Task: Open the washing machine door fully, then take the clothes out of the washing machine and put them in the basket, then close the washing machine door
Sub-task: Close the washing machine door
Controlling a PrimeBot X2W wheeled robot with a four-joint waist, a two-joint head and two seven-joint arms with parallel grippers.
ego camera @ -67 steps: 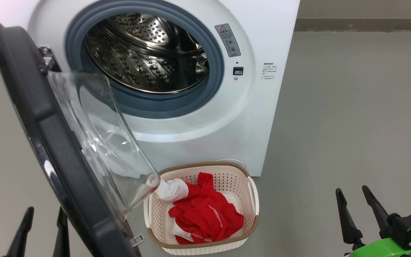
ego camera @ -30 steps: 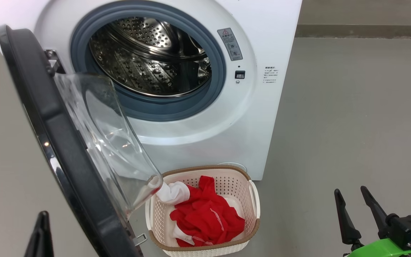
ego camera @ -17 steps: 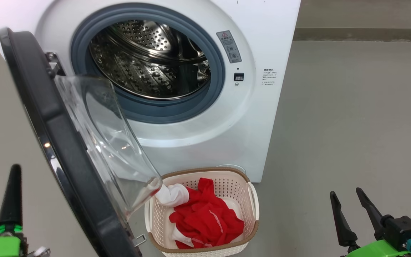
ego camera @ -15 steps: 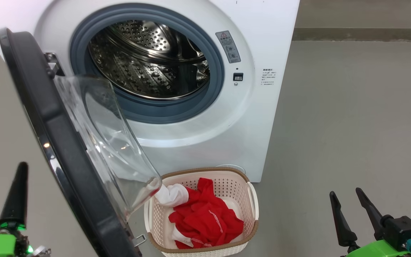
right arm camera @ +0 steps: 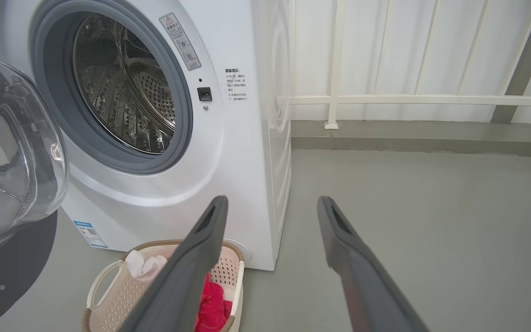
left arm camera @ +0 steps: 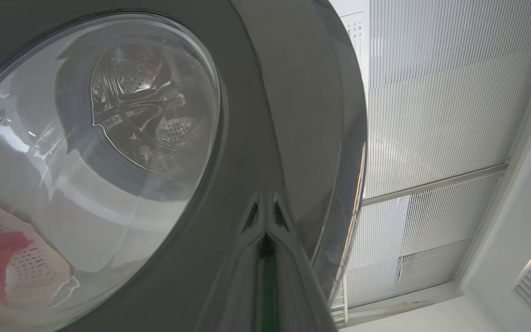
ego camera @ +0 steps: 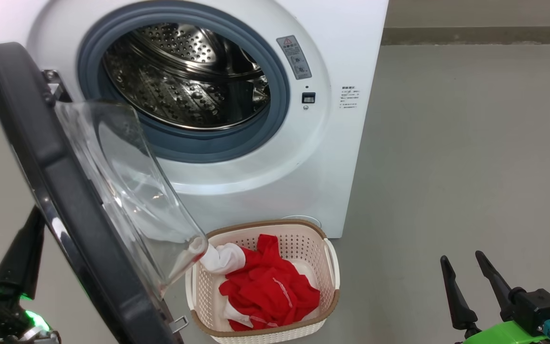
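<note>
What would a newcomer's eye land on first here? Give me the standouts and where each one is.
The big round door with its black rim and bulging glass stands open at the left foreground. Behind it the white washing machine shows a shiny steel drum with nothing visible inside. On the floor before it, bright red and white clothes lie in a small cream basket.

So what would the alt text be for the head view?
A white washing machine stands with its round door swung open and steel drum empty; red and white clothes lie in a cream basket before it. The left pincer, shut, is beside the door; the right pincer is open.
</note>
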